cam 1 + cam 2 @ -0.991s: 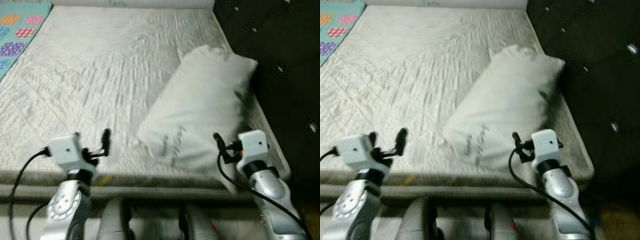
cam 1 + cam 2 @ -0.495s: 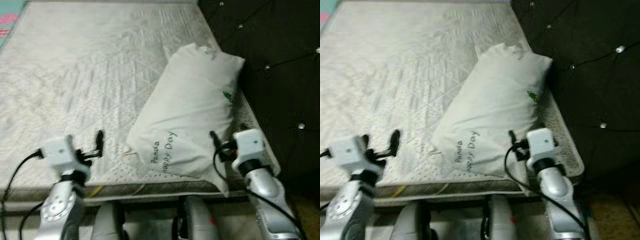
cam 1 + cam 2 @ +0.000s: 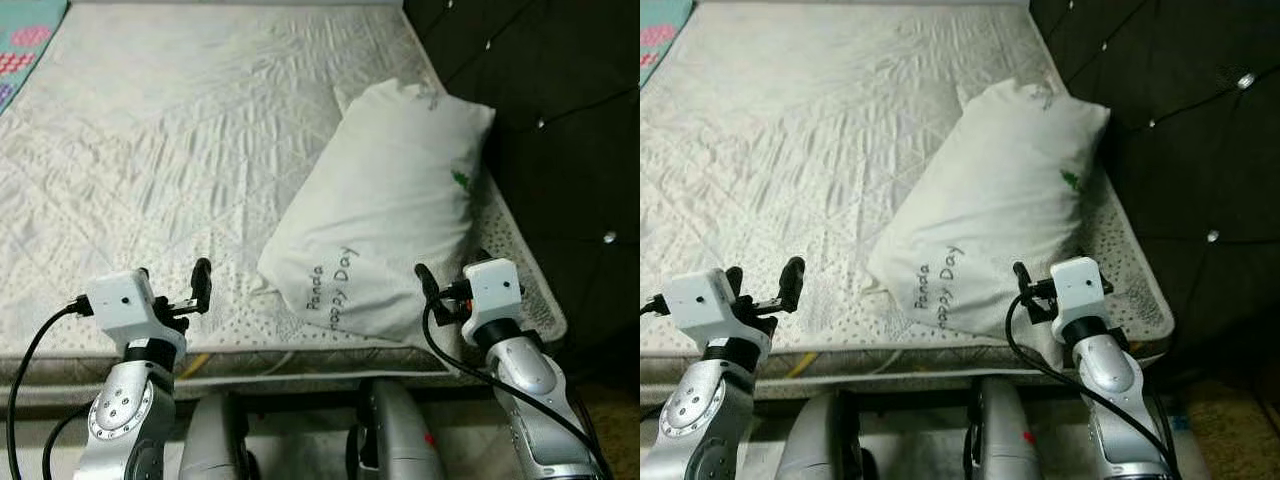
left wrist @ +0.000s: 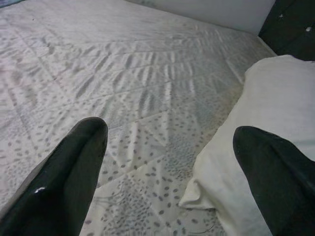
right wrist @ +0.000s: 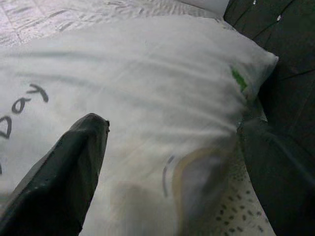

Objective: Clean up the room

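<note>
A white pillow [image 3: 390, 200] printed "Panda Happy Day" lies slanted on the right side of the quilted mattress [image 3: 180, 130], its far end against the dark headboard. My left gripper [image 3: 172, 285] hovers open over the mattress's near edge, a short way left of the pillow's near corner [image 4: 216, 196], with nothing between its fingers. My right gripper [image 3: 448, 285] is open at the pillow's near right corner. In the right wrist view the pillow [image 5: 147, 88] spans the gap between the two black fingers [image 5: 74, 167], close up; whether they touch it I cannot tell.
A dark tufted headboard [image 3: 560, 120] rises along the mattress's right side. A colourful patterned mat [image 3: 25, 40] shows at the far left corner. The mattress's front edge [image 3: 300, 355] runs just below both grippers.
The whole picture has shifted and sharpened, so the camera moved. Both grippers stay open in about the same places by the mattress edge. The pillow has not moved.
</note>
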Controlling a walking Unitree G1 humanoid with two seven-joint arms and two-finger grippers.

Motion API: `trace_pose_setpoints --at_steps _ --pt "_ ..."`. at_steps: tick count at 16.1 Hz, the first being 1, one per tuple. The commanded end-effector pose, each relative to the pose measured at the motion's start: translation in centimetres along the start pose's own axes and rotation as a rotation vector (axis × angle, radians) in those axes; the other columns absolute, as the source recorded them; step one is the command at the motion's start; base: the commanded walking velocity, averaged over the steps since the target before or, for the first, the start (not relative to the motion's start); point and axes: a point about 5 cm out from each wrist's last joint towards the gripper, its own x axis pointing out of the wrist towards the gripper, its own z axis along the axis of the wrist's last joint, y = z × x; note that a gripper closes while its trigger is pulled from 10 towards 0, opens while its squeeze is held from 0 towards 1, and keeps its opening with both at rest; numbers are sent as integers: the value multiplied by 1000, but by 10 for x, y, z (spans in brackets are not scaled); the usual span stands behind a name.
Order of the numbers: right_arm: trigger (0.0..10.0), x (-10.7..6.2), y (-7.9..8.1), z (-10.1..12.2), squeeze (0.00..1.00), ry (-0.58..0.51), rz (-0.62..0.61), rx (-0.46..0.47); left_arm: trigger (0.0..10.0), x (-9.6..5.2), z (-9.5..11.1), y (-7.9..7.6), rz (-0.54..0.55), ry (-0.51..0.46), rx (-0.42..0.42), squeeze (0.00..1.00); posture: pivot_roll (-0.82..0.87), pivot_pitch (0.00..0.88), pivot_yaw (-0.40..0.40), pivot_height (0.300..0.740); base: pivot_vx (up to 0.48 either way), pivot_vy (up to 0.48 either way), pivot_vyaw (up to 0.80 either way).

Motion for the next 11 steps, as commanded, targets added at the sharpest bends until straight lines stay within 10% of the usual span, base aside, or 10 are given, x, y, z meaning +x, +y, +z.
trace_pose_setpoints --at_steps 1,11 --pt "10000 -1 0 -1 0 0 12 -3 10000 -1 -3 2 15 14 9 0 -37 163 -26 566 0 0 0" --pt "10000 1 10 -7 0 75 99 63 10000 0 -4 -2 -5 24 -12 0 -42 180 -27 566 0 0 0"
